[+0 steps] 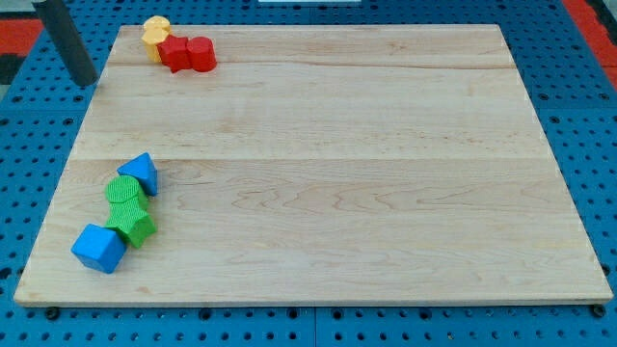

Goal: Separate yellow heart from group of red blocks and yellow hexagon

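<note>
A pale wooden board (pixel 318 164) lay on a blue pegboard in the single camera view. My tip (pixel 87 85), a bare rod with nothing to clench or release, stood off the board's top-left edge, left of the cluster. There the yellow heart (pixel 156 27) touched the yellow hexagon (pixel 153 44) near two red blocks (pixel 188 54). A clean separation probably needed my tip entering between heart and hexagon, pushing the heart alone. Lower left sat two blue blocks (pixel 98 248) and two green blocks (pixel 125 190).
</note>
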### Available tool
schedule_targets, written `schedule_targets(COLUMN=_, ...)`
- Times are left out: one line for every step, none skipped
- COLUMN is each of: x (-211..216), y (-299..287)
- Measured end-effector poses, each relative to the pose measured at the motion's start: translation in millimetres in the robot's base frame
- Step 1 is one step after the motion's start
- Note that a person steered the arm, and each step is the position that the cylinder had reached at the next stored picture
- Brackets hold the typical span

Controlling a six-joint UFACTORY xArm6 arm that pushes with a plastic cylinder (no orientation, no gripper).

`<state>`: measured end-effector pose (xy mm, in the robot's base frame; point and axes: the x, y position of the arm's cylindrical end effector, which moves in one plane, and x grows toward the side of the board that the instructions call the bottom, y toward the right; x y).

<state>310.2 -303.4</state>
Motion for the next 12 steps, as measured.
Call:
schedule_targets(x=-39, y=11)
schedule_targets(x=-54, y=11)
schedule_targets(x=-64, y=25)
schedule_targets(x=-86, y=25)
schedule_targets(x=-119, y=23)
schedule_targets(x=-119, y=34)
schedule_targets(x=-116, y=102)
schedule_targets(x=-116, y=156)
schedule_targets(x=-116, y=164)
schedule_targets(x=-116, y=164)
schedule_targets(x=-115, y=174)
schedule_targets(x=-112, y=203)
